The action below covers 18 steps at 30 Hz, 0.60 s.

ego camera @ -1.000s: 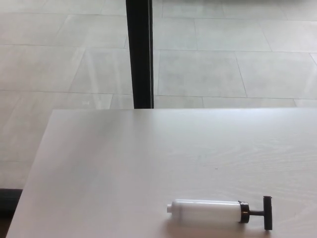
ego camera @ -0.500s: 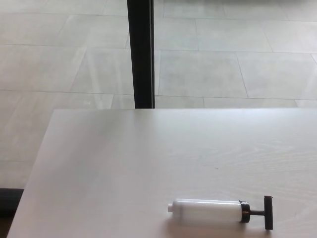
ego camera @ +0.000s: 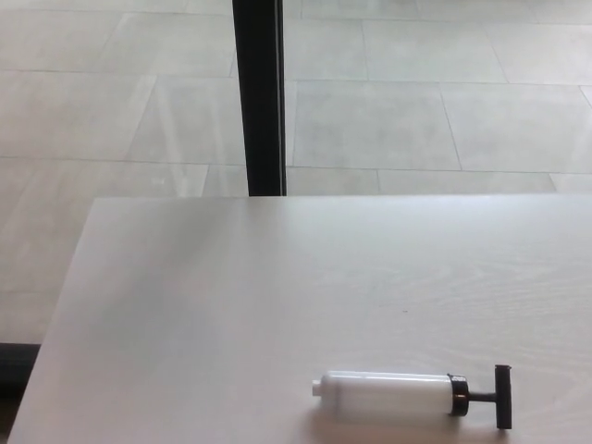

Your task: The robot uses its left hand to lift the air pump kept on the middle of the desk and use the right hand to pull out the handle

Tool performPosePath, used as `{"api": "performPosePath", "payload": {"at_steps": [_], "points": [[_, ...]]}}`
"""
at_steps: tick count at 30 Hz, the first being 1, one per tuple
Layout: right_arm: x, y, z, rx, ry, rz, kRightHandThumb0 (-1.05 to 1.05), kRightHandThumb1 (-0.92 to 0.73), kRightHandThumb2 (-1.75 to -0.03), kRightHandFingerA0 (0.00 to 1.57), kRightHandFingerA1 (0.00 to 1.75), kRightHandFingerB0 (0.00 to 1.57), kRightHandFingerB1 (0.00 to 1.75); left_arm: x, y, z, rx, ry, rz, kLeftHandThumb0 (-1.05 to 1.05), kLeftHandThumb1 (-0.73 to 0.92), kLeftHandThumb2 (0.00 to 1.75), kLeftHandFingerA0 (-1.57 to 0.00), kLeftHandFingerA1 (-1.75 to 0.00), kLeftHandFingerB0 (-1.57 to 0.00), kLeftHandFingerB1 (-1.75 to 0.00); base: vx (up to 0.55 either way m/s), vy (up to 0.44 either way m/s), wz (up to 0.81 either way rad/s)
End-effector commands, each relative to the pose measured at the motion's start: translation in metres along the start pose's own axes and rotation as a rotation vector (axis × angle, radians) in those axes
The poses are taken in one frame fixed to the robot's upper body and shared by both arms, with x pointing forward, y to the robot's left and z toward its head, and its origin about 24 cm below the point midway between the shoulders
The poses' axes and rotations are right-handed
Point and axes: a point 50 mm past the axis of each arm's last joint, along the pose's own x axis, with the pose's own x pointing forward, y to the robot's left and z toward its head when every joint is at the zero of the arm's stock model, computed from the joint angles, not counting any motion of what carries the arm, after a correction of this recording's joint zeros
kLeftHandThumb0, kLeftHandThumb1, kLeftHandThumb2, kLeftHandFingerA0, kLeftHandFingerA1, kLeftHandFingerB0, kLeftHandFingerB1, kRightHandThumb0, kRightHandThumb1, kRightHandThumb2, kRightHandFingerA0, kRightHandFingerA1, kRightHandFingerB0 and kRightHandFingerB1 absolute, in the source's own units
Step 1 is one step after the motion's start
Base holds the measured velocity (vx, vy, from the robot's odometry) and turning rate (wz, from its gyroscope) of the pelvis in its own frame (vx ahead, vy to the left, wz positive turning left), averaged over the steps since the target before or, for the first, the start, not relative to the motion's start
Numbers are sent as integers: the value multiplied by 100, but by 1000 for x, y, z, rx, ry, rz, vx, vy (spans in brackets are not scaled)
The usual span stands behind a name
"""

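Note:
The air pump lies on its side on the white desk, near the front edge and right of the middle. Its body is a white cylinder with a small nozzle pointing left. A black collar and a black T-handle are at its right end, the handle drawn out only a short way on its rod. Neither of my hands shows in the head view.
The desk's left edge runs diagonally from the back left toward the front left corner. Beyond the far edge is a pale tiled floor with a black vertical post rising behind the desk.
The whole picture has shifted slightly, so the camera has moved. The pump lies in the same place on the desk.

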Motion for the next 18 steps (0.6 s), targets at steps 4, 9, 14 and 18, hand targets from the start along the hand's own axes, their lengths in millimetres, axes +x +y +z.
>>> {"api": "performPosePath", "payload": {"at_steps": [4,9,14,18], "points": [[-20,99,21,-246,-241,389,-70,-77,-64,48,48,26,31,-57,-141,4,276,-126,-520,-53,67,59,-55,-55,-48,-45,0,0,0],[-23,122,9,-260,-232,469,-60,-82,-64,28,43,22,31,-101,-184,-8,473,-212,-800,-55,62,59,-51,-65,-48,-51,0,0,0],[-24,132,0,-231,-196,466,-69,-78,-64,45,49,28,32,-128,-201,-37,649,-204,-1002,-59,59,58,-57,-69,-56,-59,0,0,0],[-24,136,-4,-209,-174,462,-65,-80,-64,50,51,30,32,-163,-221,-67,822,-204,-1176,-57,56,57,-56,-64,-56,-56,0,0,0]]}}
